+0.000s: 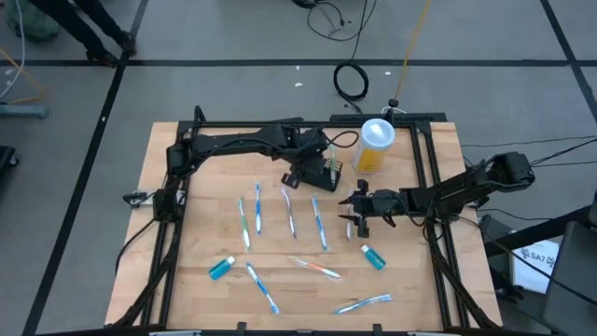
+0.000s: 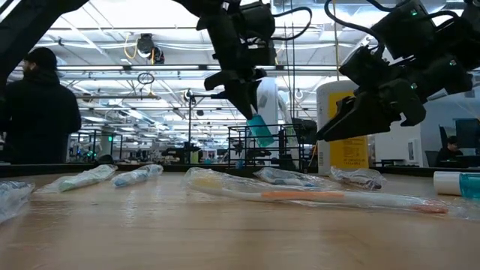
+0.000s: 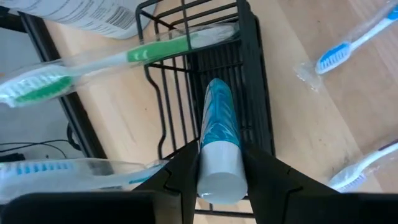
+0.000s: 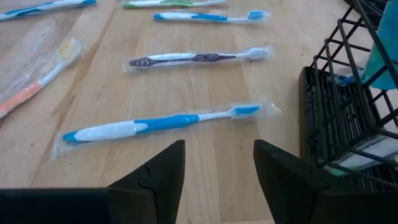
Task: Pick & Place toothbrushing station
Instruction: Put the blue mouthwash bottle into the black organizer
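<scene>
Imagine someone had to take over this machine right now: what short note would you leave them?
Left gripper: shut on a blue toothpaste tube, held above the black wire basket.
Right gripper: open, empty, hovering over the wrapped toothbrushes beside the basket.
Basket: near the yellow cup at the table's far side. A green toothbrush stands in it.
Done: tube picked up and brought over the basket.
Left: lower and release the tube, then probably collect the toothbrushes and two small tubes lying on the table.
</scene>
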### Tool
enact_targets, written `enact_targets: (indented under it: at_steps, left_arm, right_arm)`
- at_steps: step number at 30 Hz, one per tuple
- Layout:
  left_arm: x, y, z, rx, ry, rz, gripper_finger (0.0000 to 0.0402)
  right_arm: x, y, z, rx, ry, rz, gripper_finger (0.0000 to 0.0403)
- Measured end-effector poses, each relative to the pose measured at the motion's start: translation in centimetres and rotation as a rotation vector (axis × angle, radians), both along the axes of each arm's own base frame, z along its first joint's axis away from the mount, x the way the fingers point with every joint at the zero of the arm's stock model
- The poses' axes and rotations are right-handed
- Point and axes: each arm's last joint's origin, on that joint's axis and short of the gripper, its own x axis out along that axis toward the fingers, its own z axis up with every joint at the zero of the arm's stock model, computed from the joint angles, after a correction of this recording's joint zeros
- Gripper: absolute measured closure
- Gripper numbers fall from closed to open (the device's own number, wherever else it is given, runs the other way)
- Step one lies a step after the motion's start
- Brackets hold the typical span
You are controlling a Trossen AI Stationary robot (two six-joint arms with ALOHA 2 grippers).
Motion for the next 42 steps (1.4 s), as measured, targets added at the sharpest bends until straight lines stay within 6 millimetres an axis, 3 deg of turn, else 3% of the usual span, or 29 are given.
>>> enact_targets:
  at_steps: [18, 24, 37, 42]
  left_arm:
    - [1.1, -0.5, 0.5, 0.143, -0.049, -0.242, 0.0289]
    - [1.0, -0.6, 0.4, 0.137, -0.03, -0.247, 0.0289]
    - [1.5, -0.4, -2.2, 0.242, 0.122, -0.298, 0.0289]
    - [1.8, -0.9, -2.8, 0.319, 0.175, -0.437, 0.0289]
  right_arm:
    - [0.1, 0.0, 0.1, -0.017, -0.012, 0.008, 0.0222]
    - [0.1, 0.0, 0.1, -0.017, -0.012, 0.008, 0.0222]
    - [0.1, 0.0, 0.2, -0.014, -0.022, 0.006, 0.0222]
    - [0.1, 0.0, 0.2, -0.013, -0.025, 0.006, 0.0222]
